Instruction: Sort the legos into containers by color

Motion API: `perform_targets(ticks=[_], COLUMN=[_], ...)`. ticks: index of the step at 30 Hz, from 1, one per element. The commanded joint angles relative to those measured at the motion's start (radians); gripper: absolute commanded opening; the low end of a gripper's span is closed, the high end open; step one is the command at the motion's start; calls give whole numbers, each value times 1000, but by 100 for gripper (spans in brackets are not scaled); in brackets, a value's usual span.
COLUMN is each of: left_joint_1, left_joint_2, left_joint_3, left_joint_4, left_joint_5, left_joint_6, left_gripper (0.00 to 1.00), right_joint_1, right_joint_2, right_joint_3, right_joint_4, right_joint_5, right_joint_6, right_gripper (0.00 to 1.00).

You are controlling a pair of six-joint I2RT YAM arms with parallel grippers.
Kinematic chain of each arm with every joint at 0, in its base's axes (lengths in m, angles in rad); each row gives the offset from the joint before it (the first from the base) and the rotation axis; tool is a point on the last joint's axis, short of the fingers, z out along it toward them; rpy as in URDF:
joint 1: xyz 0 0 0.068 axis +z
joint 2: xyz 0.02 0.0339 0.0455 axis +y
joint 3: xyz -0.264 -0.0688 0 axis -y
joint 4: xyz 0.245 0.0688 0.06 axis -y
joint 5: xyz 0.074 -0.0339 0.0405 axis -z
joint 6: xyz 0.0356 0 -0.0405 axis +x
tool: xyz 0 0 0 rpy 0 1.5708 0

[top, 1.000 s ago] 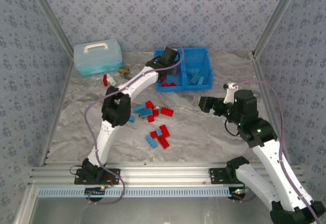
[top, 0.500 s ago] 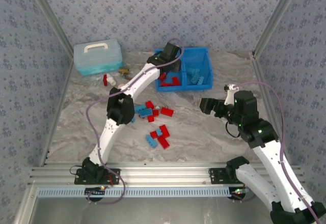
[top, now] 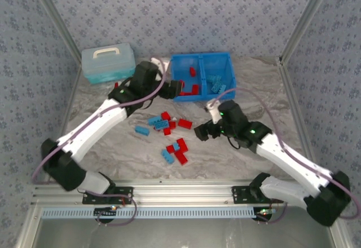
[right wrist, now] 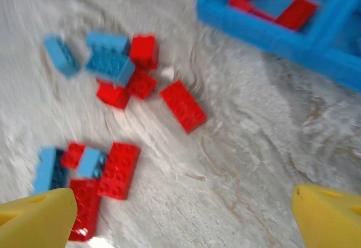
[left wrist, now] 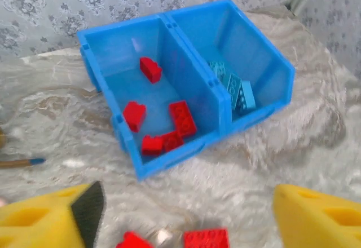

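Note:
The blue bin (top: 228, 74) stands at the back centre. Its left compartment (left wrist: 121, 76) holds several red legos (left wrist: 182, 118), and its right compartment (left wrist: 259, 62) holds light blue legos (left wrist: 240, 93). More red and blue legos (top: 169, 124) lie loose on the table in two clusters, also seen in the right wrist view (right wrist: 118, 169). My left gripper (top: 167, 88) hovers just in front of the bin's left corner, open and holding nothing (left wrist: 183, 211). My right gripper (top: 202, 131) is well above the table near the loose bricks, open wide and holding nothing (right wrist: 181, 208).
A pale teal lidded box (top: 108, 62) sits at the back left. Patterned walls close in the back and both sides. An aluminium rail (top: 180, 194) runs along the near edge. Bare marble table (top: 248, 104) lies to the right of the bin.
My left gripper has drawn back from over the bin's left compartment and opened. My right arm has swung left and down toward the loose bricks, still open.

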Motion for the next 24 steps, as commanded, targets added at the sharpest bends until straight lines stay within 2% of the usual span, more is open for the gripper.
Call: perform_targets(ticks=[1, 3, 6, 11, 16, 19, 24], left_joint_1=[-1, -1, 3, 7, 7, 6, 6], left_joint_2=[-127, -229, -323, -427, -461, -414, -352], left_joint_3=[-131, -202, -243, -276, -307, -296, -283], left_joint_4=[-68, -116, -229, -339, -335, -348, -322], left_joint_5=[76, 145, 267, 323, 350, 367, 384], left_joint_6=[86, 132, 191, 213, 218, 221, 227], left_gripper=[93, 99, 99, 99, 99, 99, 99], right_joint_1=[21, 24, 21, -2, -19, -20, -21], right_joint_2=[178, 312, 507, 715, 824, 867, 882], right_joint_3=[81, 158, 264, 391, 451, 475, 464], right_joint_4=[5, -24, -51, -41, -47, -68, -73], right_joint_5=[-18, -39, -43, -38, -41, -45, -22], right_joint_6=[-198, -238, -294, -359, -376, -377, -370], right_gripper=[100, 100, 100, 100, 96, 87, 57])
